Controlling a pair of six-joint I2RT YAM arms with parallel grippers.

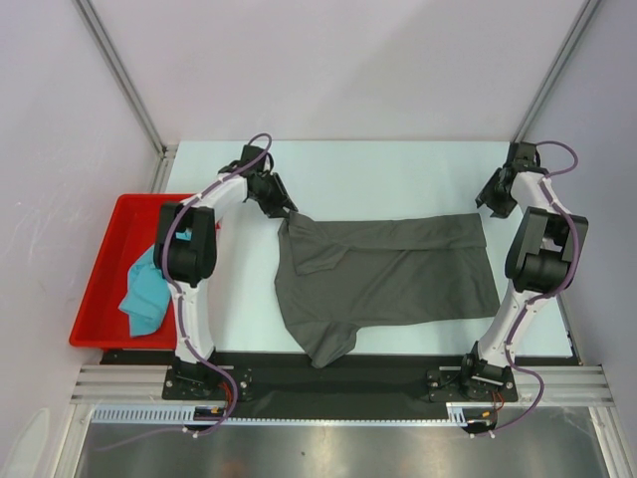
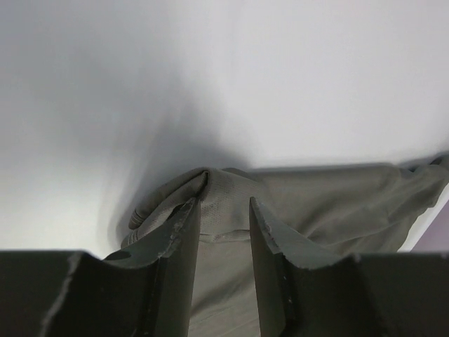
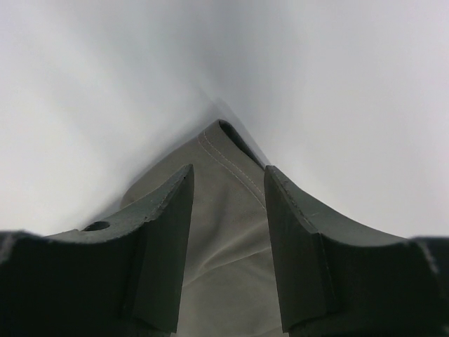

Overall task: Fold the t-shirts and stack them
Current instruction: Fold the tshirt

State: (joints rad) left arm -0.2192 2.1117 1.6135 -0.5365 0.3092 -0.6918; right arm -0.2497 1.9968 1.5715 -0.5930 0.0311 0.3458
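Nearest the arm bases, a bunched lobe of the grey shirt [image 1: 398, 269] hangs toward the near edge of the table [image 1: 398, 174]. The rest of it spreads flat between the two arms. It runs from beside the left arm almost to the right arm, where its side edge is straight.

At the left, off the table's side, sits the tray [image 1: 105, 254]. The teal shirt [image 1: 144, 294] lies crumpled in it, against the side next to the left arm. The teal shirt is well apart from the grey one.

Farther back, a band along the grey shirt's far edge is folded over onto the cloth.

The left gripper [image 1: 284, 209] is at the far left corner of that edge, where the cloth peaks up in a small ridge. From the left wrist, its jaws stand parted. The fingers [image 2: 179, 253] straddle rumpled grey cloth [image 2: 330, 203], which shows in the gap and bunches just past the tips [image 2: 224, 203]. No pinch is visible.

The right gripper [image 1: 495, 202] hovers at the far right corner. From the right wrist, its jaws are also released, set wider. The hemmed corner [image 3: 224, 232] lies in the gap between the fingers [image 3: 302, 239] and pokes just beyond the tips [image 3: 228, 172].

Beyond both grippers is bare table.
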